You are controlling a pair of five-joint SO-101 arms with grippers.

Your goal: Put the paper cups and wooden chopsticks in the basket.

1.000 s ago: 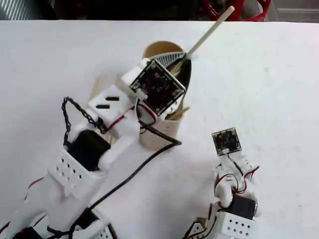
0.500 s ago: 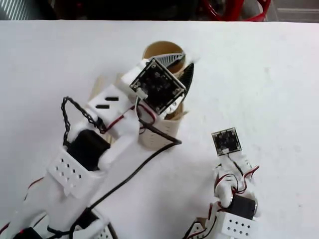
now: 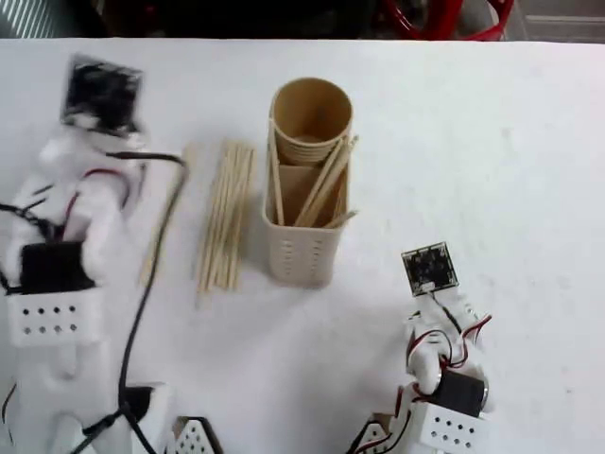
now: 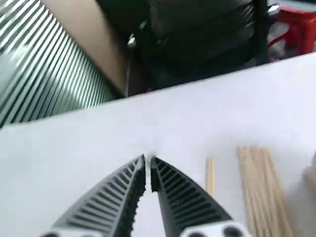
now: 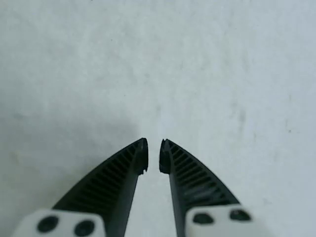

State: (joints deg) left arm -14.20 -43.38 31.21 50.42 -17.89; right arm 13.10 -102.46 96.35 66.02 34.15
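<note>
From above, the basket is seen at the middle of the desk, with paper cups stacked inside; loose wooden chopsticks are laid just beside it

In the left wrist view, the left gripper is closed and empty

In the right wrist view, the right gripper is all but closed, gripping nothing

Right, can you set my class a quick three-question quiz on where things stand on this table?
1. True or false: every chopstick is already in the basket.
2. Where does the loose chopstick pile lie? A) on the table beside the basket; B) inside a cup; C) between an arm's fingers.
3. Is the left gripper or the right gripper holding anything?
Key: 1 false; 2 A; 3 no, both are empty.
</note>
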